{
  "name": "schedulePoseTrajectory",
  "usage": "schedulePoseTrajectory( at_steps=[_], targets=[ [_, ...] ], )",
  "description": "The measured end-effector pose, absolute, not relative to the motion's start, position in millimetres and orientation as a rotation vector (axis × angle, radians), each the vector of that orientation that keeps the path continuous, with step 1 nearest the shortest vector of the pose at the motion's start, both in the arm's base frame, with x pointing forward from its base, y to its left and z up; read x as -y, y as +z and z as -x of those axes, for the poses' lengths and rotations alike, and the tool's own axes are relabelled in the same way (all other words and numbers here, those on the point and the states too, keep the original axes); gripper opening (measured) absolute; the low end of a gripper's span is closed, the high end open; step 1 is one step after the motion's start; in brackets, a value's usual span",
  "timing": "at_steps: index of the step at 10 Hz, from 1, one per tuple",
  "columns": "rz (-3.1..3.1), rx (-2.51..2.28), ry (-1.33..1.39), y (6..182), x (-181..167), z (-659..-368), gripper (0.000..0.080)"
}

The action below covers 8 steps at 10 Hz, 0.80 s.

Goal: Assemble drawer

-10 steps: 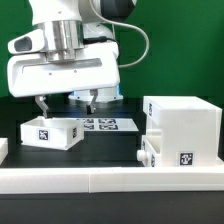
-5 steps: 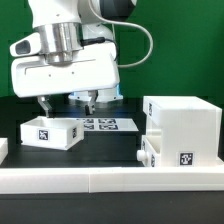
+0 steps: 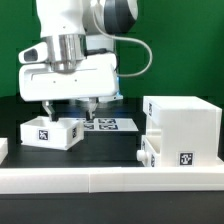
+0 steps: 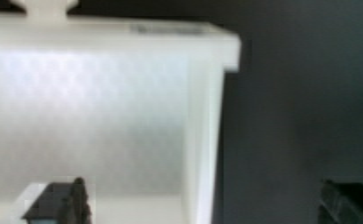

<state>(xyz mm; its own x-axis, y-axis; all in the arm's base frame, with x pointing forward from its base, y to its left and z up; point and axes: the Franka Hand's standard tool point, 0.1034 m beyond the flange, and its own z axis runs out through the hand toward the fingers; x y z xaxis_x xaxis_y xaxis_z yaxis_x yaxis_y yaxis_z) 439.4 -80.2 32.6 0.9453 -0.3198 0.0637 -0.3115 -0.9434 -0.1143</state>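
Note:
A small white tray (image 3: 50,131) with a square tag stands on the dark table at the exterior view's left. My gripper (image 3: 68,110) hangs open just above it. One finger (image 3: 46,111) is over the tray's inside and the other (image 3: 90,104) is past its right wall. In the wrist view the tray (image 4: 107,110) fills most of the picture, and the gripper (image 4: 206,205) straddles the tray's side wall. The large cube-like housing (image 3: 186,128) stands at the right, with a small white part (image 3: 148,151) against its left side.
The marker board (image 3: 108,125) lies flat on the table behind the tray, between it and the housing. A long low white rail (image 3: 100,180) runs along the front. Another white part (image 3: 3,150) shows at the left edge.
The hand has levelled out from a tilt, shifted a little to the right and come down closer to the small tray. The jaws stay open. The parts have not moved.

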Motion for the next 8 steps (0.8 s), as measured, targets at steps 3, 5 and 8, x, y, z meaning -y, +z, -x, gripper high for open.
schedulePoseTrajectory(
  at_steps=[3, 5, 8],
  targets=[
    [2.997, -0.475, -0.118, 32.9, 79.8, -440.3, 0.0649],
    [3.000, -0.468, -0.125, 31.1, 80.0, -439.7, 0.0649],
    [3.012, -0.456, -0.142, 13.1, 78.8, -430.7, 0.0649]
  ],
)
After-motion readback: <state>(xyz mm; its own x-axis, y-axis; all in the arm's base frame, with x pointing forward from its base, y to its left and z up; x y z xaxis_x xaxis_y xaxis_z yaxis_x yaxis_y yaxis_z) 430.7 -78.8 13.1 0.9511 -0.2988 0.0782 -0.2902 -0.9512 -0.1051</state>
